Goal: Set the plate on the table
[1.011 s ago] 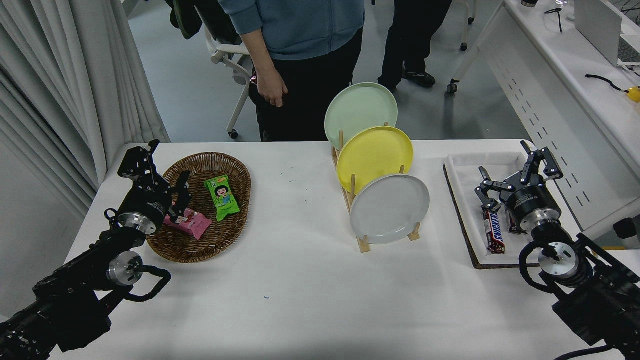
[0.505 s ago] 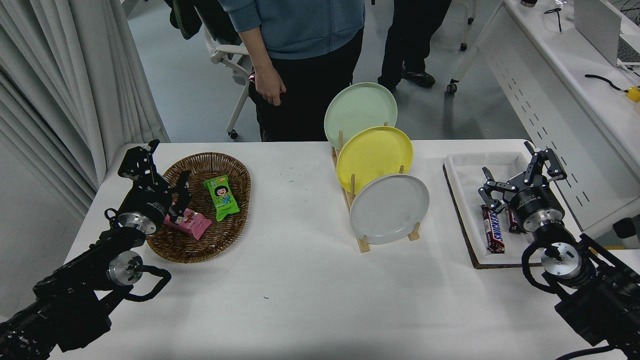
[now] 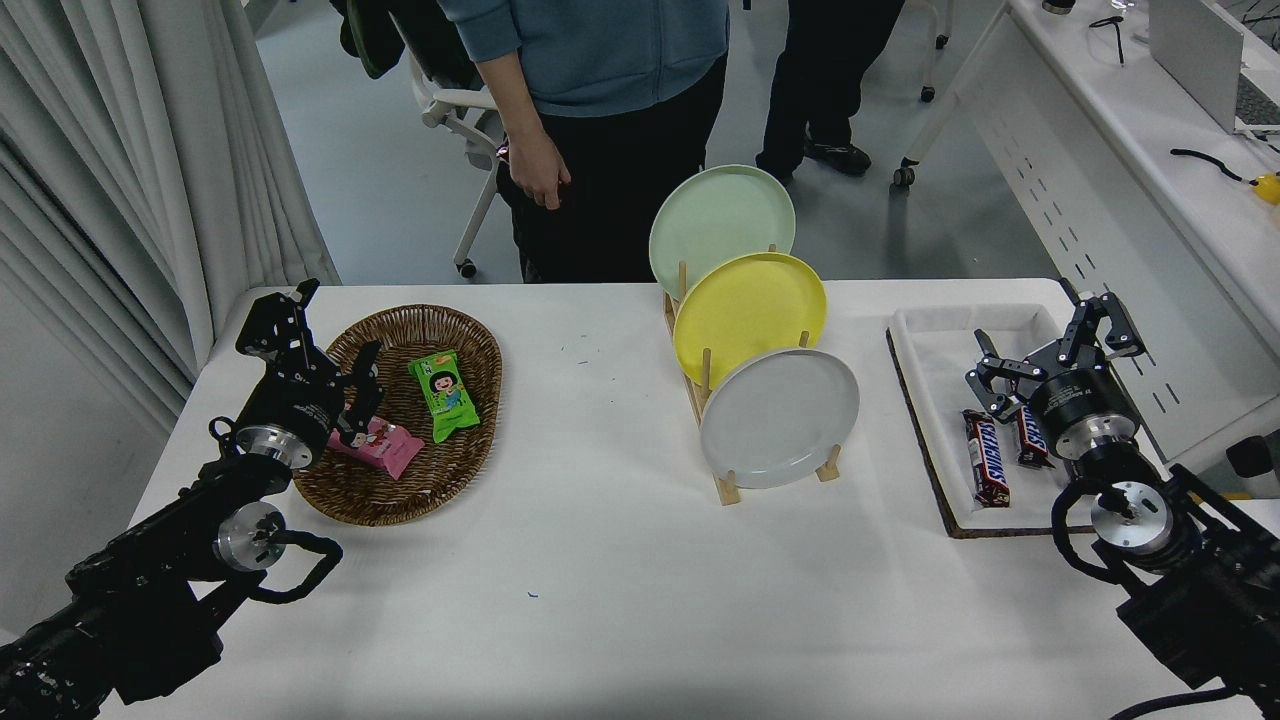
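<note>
The plate point(image 3: 779, 418) stood on edge in the nearest slot of the wooden rack point(image 3: 725, 478) at the middle of the table point(image 3: 600, 590), with the yellow plate point(image 3: 750, 312) and the pale green plate point(image 3: 720, 225) behind it toward 12 o'clock. At 3 o'clock from the plate, well apart, the right gripper point(image 3: 1050, 345) hung with its fingers spread and empty over the white tray point(image 3: 925, 340) (two snack bars point(image 3: 985, 456) lay there). The left gripper point(image 3: 325, 335) sat at 9 o'clock over the wicker basket point(image 3: 415, 505), apparently released, though partly hidden.
</note>
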{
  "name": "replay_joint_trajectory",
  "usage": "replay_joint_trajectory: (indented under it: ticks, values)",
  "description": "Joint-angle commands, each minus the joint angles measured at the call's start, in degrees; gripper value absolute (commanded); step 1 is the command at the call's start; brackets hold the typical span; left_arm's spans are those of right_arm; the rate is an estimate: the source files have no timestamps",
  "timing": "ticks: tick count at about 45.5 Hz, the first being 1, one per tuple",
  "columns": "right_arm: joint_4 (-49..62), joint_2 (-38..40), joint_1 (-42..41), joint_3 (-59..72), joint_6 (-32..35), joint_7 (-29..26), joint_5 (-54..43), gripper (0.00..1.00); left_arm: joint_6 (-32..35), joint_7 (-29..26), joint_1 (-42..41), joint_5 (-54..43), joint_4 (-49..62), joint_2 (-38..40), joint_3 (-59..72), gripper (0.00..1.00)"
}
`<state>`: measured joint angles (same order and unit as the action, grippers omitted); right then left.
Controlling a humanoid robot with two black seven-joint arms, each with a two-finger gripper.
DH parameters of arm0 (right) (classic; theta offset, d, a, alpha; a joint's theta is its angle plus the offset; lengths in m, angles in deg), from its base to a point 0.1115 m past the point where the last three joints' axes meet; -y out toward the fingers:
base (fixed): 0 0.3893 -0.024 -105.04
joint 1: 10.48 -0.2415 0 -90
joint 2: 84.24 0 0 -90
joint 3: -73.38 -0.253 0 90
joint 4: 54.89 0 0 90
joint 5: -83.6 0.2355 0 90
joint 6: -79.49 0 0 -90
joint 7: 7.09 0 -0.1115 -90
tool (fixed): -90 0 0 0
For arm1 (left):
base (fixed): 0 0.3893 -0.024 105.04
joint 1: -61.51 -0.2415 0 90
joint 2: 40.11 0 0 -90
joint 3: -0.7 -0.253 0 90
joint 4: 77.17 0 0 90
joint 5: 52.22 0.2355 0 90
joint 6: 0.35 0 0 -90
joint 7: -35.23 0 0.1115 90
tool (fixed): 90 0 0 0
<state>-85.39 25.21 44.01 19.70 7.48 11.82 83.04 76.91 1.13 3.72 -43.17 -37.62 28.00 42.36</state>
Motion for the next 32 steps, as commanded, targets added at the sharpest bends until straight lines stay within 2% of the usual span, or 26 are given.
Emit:
replay_joint_trajectory:
  ticks: [1,10,22,27,32]
  values:
    - [0.3,6.8,-4.3,5.1,-0.2,-0.2,-0.2,0.99,0.0,0.0,0.0,0.0,0.0,0.0,0.0,1.0]
    - [0.0,13.5,-12.2,23.6,-0.2,-0.2,-0.3,0.99,0.0,0.0,0.0,0.0,0.0,0.0,0.0,1.0]
    - [-0.2,17.4,-17.0,28.9,0.1,-0.2,-0.6,0.99,0.0,0.0,0.0,0.0,0.0,0.0,0.0,1.0]
    - [-0.4,18.0,-19.0,37.0,0.2,-0.2,-0.8,0.99,0.0,0.0,0.0,0.0,0.0,0.0,0.0,1.0]
    - [-1.1,19.2,-25.3,48.3,0.3,-0.2,-0.9,0.99,0.0,0.0,0.0,0.1,0.0,0.0,0.0,1.0]
